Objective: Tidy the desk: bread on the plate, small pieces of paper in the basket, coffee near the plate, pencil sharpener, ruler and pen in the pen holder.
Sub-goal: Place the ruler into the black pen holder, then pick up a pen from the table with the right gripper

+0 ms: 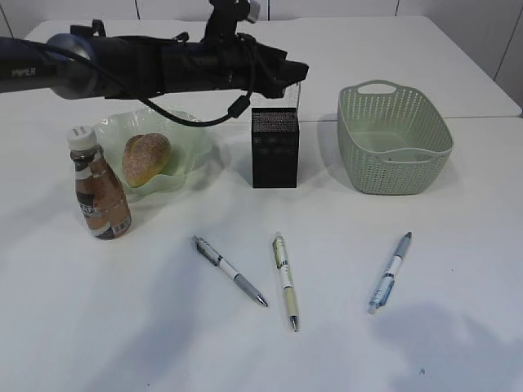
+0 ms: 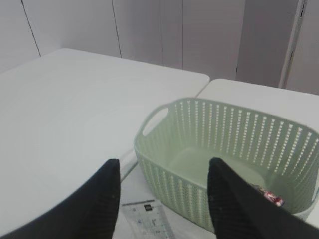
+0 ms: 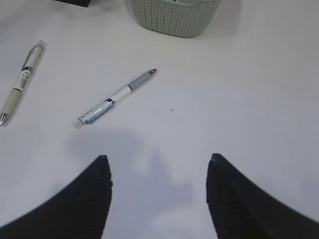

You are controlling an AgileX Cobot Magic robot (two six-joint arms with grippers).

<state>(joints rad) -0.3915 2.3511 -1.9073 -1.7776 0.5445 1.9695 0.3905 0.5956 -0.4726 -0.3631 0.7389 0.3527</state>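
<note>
- Left pincer: jaws parted, empty, above the ruler and pen holder.
- Right pincer: jaws parted, empty, above the tabletop near a blue pen.

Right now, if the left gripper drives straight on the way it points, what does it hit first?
Probably the ruler, upright between the open fingers of the left gripper. Beyond it, the basket near wall. Depth between them is unclear from the wrist view.
</note>
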